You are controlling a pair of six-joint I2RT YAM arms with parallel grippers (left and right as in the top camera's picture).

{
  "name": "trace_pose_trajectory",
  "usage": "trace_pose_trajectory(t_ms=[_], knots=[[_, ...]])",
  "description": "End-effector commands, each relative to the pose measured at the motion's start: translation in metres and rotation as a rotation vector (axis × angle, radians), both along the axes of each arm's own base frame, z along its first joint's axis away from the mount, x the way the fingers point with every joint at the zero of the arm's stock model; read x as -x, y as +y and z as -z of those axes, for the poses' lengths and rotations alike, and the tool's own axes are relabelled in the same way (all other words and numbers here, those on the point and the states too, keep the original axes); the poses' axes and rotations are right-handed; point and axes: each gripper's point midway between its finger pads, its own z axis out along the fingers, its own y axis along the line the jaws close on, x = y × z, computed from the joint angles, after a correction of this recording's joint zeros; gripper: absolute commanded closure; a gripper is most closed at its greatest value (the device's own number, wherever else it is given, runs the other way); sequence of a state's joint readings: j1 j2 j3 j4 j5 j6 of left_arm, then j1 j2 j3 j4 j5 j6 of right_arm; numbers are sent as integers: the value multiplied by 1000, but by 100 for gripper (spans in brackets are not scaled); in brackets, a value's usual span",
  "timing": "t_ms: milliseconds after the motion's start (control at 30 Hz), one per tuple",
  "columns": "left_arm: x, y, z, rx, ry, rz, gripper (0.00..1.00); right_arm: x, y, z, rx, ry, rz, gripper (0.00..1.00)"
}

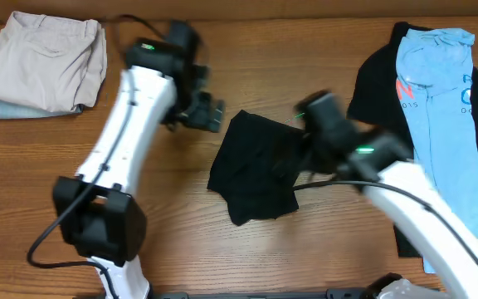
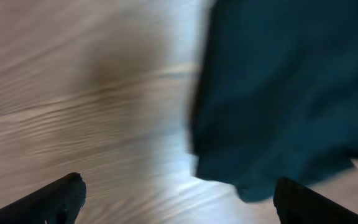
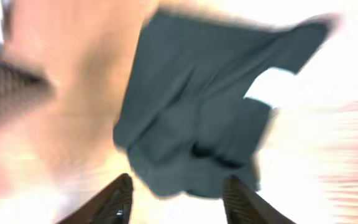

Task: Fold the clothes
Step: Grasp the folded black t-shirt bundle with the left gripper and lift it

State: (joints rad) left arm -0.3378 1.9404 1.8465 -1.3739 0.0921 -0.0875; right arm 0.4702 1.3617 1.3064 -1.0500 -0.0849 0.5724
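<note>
Right fingers (image 3: 114, 203) at black T-shirt (image 3: 191, 112) edge

Black T-shirt (image 1: 256, 170) folded, mid-table; unfolded clothes (image 1: 438, 108) piled right.

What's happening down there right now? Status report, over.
Left gripper open, right gripper open, both empty. Crumpled black cloth T-shirt on wooden table, between arms. Nothing blocking it.

A beige folded garment (image 1: 44, 58) lies at about ten o'clock on the wooden tabletop (image 1: 305, 249), close to its far left corner. Beneath it, a pale blue folded garment (image 1: 2, 108) shows at the beige one's seven o'clock edge, touching it.
</note>
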Motion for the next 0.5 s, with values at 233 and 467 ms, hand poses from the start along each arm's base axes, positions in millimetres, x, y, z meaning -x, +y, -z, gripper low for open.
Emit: trace_pose_trajectory(t_ms=[233,467], knots=[[65,-93,69,-51,31,352,0,-21,-110,-15,-13,-12,253,41],[80,-84,118,-143,10,395,0,-21,-115,-14,-5,-14,254,39]])
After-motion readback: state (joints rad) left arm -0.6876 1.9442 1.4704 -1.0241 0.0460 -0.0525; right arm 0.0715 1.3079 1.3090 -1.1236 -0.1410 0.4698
